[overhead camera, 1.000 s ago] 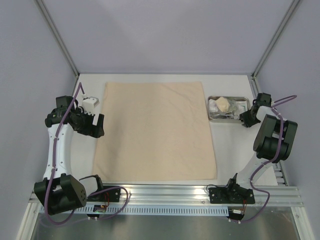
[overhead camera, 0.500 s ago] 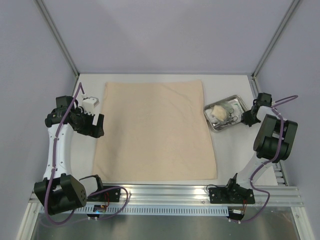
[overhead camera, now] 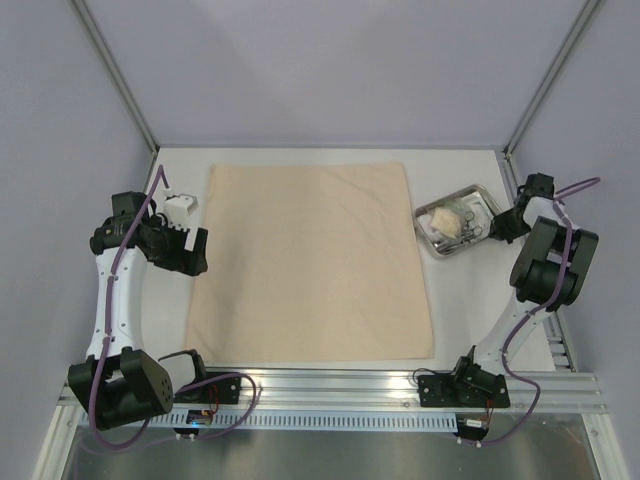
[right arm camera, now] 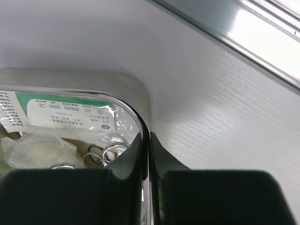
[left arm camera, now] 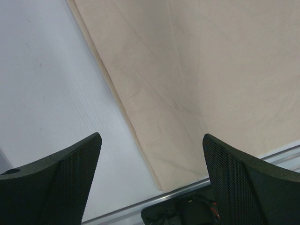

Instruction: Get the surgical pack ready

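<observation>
Two arms, only one working: at 9 o'clock your left gripper point(left arm camera: 151, 140) hangs wide open and empty over the tan cloth sheet's point(overhead camera: 310, 260) left edge. Farther off at 2 o'clock, the right gripper point(right arm camera: 146, 140) is pinched shut on the steel tray's point(right arm camera: 70, 77) rim. In the last second the tray has swung askew beside the sheet's right edge, carrying a green-labelled packet point(right arm camera: 61, 110) and clamp rings point(right arm camera: 105, 152). It's likely being worked toward the bare sheet, and the white table point(overhead camera: 480, 300) at 4 o'clock offers room.
</observation>
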You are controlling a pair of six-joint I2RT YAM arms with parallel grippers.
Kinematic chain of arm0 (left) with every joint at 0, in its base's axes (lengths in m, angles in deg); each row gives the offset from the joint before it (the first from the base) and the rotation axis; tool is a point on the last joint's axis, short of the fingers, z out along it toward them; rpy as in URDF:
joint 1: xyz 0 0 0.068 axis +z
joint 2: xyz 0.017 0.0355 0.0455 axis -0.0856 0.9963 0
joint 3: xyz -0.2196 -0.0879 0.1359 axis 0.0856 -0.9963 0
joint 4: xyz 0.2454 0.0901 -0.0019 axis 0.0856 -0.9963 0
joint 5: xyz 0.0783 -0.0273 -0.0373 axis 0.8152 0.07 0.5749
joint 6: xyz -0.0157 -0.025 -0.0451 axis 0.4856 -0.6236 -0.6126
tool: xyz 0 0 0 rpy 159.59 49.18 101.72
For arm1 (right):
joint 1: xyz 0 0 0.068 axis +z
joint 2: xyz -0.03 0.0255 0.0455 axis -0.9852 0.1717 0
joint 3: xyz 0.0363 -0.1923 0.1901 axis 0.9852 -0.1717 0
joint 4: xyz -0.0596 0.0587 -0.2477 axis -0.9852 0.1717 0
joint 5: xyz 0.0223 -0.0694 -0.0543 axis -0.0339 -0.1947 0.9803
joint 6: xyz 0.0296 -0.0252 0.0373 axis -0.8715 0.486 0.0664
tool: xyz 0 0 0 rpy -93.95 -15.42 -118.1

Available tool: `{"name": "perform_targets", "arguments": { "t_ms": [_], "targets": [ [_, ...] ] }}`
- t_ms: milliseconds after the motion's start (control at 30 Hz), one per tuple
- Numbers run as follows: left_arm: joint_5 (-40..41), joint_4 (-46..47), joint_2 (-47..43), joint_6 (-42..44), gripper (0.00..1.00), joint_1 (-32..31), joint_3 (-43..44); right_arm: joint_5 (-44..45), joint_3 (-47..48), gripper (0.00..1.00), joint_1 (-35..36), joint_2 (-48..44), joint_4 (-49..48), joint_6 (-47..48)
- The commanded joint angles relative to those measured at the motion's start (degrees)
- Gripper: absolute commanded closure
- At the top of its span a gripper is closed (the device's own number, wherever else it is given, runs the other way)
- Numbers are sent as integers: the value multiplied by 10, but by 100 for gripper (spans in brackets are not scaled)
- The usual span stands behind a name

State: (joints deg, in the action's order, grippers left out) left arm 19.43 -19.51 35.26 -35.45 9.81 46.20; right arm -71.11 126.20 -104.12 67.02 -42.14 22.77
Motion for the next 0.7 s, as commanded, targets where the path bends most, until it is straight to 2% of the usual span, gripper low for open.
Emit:
{"name": "perform_targets", "arguments": {
  "t_ms": [0,200,333,667],
  "targets": [
    [-5,10,-8,11,2,1,-1,-32,53,100,-3,5,25,30],
    [-4,10,-9,15,2,1,-4,-48,117,100,-3,22,66,69],
    [-3,11,-9,15,2,1,-7,-95,164,100,-3,42,109,88],
    [-9,10,-8,13,2,1,-5,-138,208,99,-6,73,151,106]
  ]
}}
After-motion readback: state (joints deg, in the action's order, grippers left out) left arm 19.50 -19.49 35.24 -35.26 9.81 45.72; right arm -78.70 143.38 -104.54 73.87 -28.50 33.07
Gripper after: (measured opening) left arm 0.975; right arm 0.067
